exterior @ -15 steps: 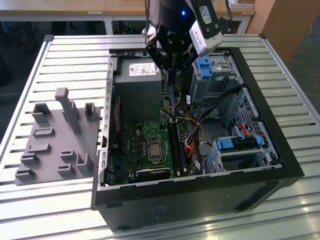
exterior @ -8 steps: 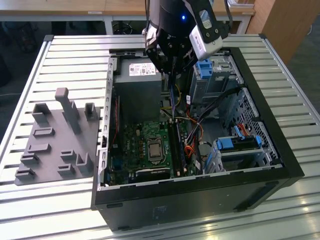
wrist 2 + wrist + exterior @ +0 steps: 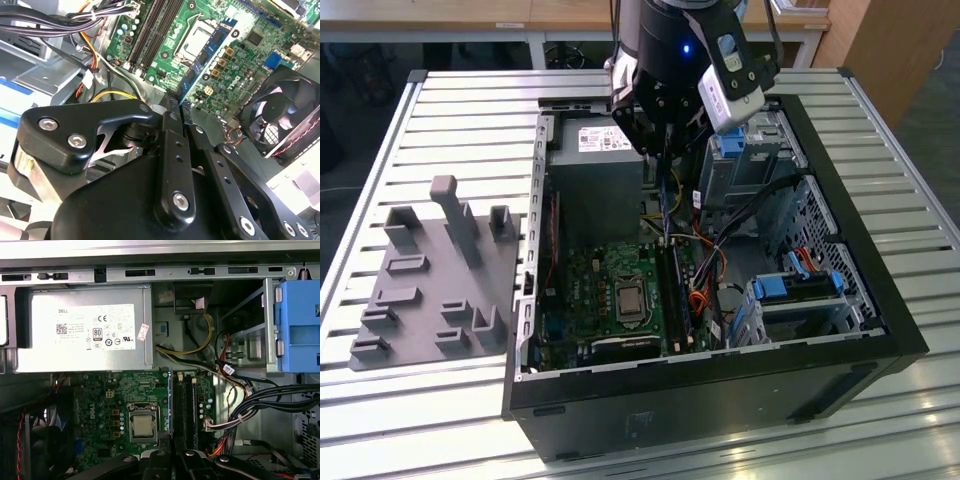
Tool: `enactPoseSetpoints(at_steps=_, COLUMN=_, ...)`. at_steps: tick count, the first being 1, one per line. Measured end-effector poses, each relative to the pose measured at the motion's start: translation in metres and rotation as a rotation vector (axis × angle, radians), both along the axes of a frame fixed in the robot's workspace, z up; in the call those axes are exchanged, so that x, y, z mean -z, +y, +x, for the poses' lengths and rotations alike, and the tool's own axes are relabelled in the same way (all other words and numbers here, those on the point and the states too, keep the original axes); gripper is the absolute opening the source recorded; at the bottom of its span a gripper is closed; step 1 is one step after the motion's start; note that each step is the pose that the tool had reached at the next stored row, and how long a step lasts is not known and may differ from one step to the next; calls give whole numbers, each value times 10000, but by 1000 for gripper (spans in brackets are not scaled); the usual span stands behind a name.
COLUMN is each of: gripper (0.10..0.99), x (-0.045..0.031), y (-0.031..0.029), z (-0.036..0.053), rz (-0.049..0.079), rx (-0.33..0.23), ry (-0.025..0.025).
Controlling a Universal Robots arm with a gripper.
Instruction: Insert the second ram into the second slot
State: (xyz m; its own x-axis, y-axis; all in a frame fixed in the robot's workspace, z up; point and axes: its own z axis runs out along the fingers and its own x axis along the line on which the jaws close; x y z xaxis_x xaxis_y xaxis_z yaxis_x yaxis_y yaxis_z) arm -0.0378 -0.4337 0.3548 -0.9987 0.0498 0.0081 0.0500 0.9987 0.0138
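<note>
My gripper (image 3: 660, 148) hangs over the open computer case (image 3: 880, 330), above the motherboard (image 3: 610, 290). In both wrist views its fingers are shut on the second ram (image 3: 205, 59), a thin blue stick with black chips seen edge-on (image 3: 170, 395). The stick points down toward the board and is clear of it. The long dark memory slots (image 3: 186, 400) run beside the processor socket (image 3: 143, 425); in the second wrist view the slots (image 3: 156, 30) lie to the left of the stick. I cannot tell which slot the stick lines up with.
A grey power supply (image 3: 82, 332) sits at the case's back. Blue drive brackets (image 3: 798, 285) and cable bundles (image 3: 270, 400) crowd the exterior view's right. A fan (image 3: 280, 115) is by the board. A grey holder fixture (image 3: 430, 280) lies on the slatted table (image 3: 450, 110).
</note>
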Motion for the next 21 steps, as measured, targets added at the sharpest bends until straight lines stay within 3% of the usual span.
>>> enactPoseSetpoints(at_steps=21, gripper=137, x=53, y=-1, z=0, rz=3, rx=0, ry=-1)
